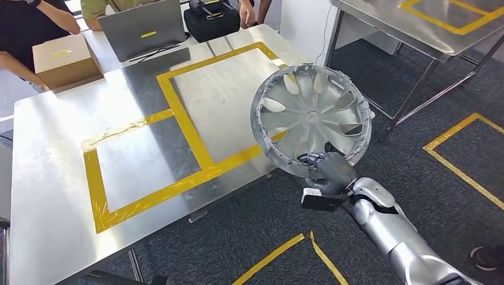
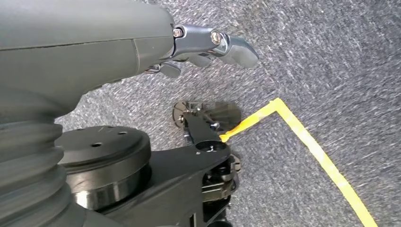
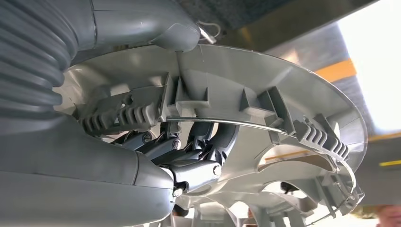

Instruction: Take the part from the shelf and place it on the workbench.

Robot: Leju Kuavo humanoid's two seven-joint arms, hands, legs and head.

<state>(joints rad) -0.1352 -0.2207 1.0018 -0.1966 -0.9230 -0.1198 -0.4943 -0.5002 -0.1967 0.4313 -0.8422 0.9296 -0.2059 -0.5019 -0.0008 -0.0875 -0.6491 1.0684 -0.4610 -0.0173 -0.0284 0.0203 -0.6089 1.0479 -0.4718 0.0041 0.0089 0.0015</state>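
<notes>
At frame centre-right: the hubcap (image 1: 311,120), a silver wheel cover, is held up tilted with its ribbed inner side toward the camera, over the bench's right edge and partly past it.
Right hand: the right hand (image 1: 328,170) grips the hubcap's lower rim; in the right wrist view the dark fingers (image 3: 198,153) curl inside the rim (image 3: 265,118) and the thumb (image 3: 161,26) presses on the outside.
Right arm: the silver arm (image 1: 398,237) comes in from the lower right of the head view.
Left hand: the left hand (image 2: 208,45) hangs over grey carpet (image 2: 331,56) and holds nothing; its fingers are partly bent.
Bench: the steel bench (image 1: 53,154) fills the left and middle, marked with yellow tape (image 1: 178,113) in two rectangles.
Top left: a cardboard box (image 1: 62,59), a grey laptop (image 1: 142,27) and a black bag (image 1: 211,21) sit at the far edge, with people's arms (image 1: 35,18) beyond.
Upper right: a second table (image 1: 416,29).
</notes>
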